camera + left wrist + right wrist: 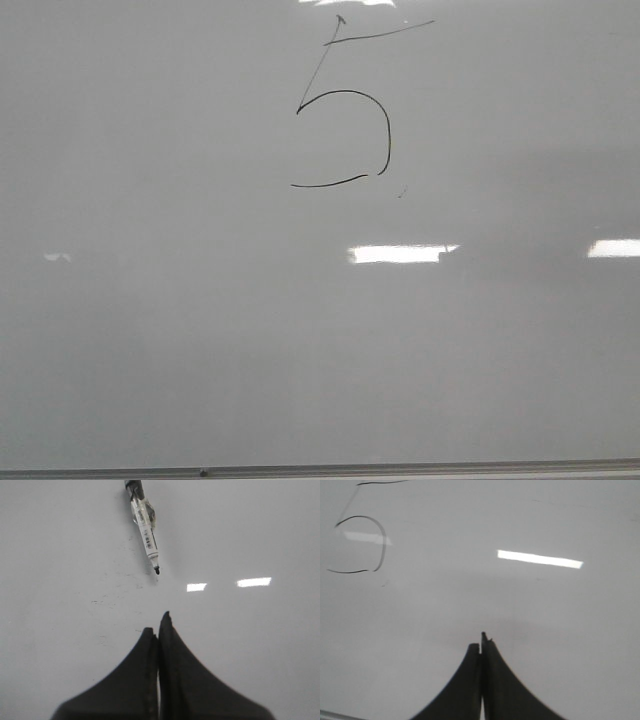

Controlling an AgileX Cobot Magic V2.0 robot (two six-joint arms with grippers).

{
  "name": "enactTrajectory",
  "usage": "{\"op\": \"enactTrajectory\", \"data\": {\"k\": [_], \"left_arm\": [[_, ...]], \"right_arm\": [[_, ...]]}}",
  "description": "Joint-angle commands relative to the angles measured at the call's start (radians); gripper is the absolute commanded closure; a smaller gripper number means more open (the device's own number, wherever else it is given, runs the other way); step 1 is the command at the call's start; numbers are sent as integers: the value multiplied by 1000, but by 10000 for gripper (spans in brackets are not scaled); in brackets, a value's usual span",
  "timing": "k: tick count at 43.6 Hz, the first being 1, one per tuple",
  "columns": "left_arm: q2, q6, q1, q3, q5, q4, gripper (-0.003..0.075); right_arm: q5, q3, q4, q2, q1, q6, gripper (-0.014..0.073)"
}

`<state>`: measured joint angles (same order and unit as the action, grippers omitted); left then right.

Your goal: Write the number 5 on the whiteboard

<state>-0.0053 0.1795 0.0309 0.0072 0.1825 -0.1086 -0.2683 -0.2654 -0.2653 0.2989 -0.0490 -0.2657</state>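
The 5 [345, 110], drawn high on the whiteboard [150, 330] near its far edge, lies well apart from the right gripper [482, 639], fingers pressed together and empty, while the left gripper [159, 622], likewise closed, points toward a marker [144, 522] lying uncapped on the board.

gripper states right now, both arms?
Left gripper: closed, holding nothing; the marker lies on the whiteboard ahead of it.
Right gripper: closed, holding nothing.

Office or classroom; whiteboard [150, 350], marker [145, 527].
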Motion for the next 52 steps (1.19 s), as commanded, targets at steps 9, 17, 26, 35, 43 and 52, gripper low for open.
{"op": "enactTrajectory", "data": {"k": [9, 17, 26, 35, 43, 52], "left_arm": [[-15, -10, 0, 5, -76, -12, 741], [-15, -10, 0, 5, -76, -12, 741], [-15, -10, 0, 5, -76, -12, 741], [-15, -10, 0, 5, -76, -12, 741], [-15, -10, 0, 5, -76, -12, 741], [-15, -10, 0, 5, -76, -12, 741]], "right_arm": [[172, 160, 173, -167, 26, 187, 656], [160, 276, 173, -309, 26, 187, 656], [116, 277, 173, -322, 26, 187, 656], [115, 277, 173, -322, 26, 187, 656], [115, 277, 173, -322, 26, 187, 656], [115, 277, 173, -322, 26, 187, 656]]}}
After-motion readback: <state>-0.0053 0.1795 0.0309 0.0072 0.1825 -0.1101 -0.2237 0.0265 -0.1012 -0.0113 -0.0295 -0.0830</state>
